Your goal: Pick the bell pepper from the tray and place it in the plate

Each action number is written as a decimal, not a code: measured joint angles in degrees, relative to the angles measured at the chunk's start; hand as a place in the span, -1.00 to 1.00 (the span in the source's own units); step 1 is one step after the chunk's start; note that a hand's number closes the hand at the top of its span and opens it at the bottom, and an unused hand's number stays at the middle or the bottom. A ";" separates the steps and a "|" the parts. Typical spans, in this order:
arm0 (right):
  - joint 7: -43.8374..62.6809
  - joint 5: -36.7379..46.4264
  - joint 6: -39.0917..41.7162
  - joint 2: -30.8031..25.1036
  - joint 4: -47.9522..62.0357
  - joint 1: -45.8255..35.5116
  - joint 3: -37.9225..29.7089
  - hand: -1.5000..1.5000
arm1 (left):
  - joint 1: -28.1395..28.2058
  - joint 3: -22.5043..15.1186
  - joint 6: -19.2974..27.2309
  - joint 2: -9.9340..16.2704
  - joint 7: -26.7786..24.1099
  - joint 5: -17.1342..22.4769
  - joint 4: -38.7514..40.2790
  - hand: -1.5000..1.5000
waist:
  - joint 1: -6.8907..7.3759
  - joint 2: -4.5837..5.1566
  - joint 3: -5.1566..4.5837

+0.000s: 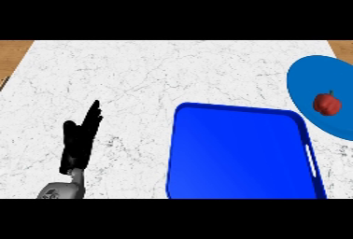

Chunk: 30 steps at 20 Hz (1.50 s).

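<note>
A small red bell pepper (327, 103) lies on the blue round plate (314, 79) at the right edge of the head view. The dark blue tray (238, 154) sits in the lower middle with nothing on it. My left hand (79, 140) rests at the lower left over the white marble counter, fingers straight and pointing up, holding nothing. It is well to the left of the tray. My right hand does not show.
The white marble counter (158, 74) stretches across the view. A strip of wooden surface (14, 51) shows at the upper left corner, beyond the counter's edge.
</note>
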 measured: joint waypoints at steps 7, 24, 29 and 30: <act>-2.56 -0.95 -0.52 1.44 -0.82 2.24 0.53 -1.00 | 0.00 0.14 -0.15 -0.10 -0.32 -0.16 0.23 0.00 | 0.21 0.02 0.00; -2.31 -0.45 -9.19 2.63 -0.51 4.11 2.49 -1.00 | 0.17 0.37 -1.20 -0.16 -0.48 0.06 0.10 0.00 | 0.54 0.18 0.02; -2.84 -0.51 -9.49 1.22 0.06 6.13 2.52 -1.00 | 0.37 0.54 -1.43 0.22 -0.10 0.03 -0.61 0.00 | 0.66 0.21 0.08; -3.09 -0.49 -9.70 1.04 0.07 6.45 2.54 -1.00 | 0.32 0.41 -1.28 0.18 0.02 -0.19 -0.82 0.00 | 0.72 0.25 0.11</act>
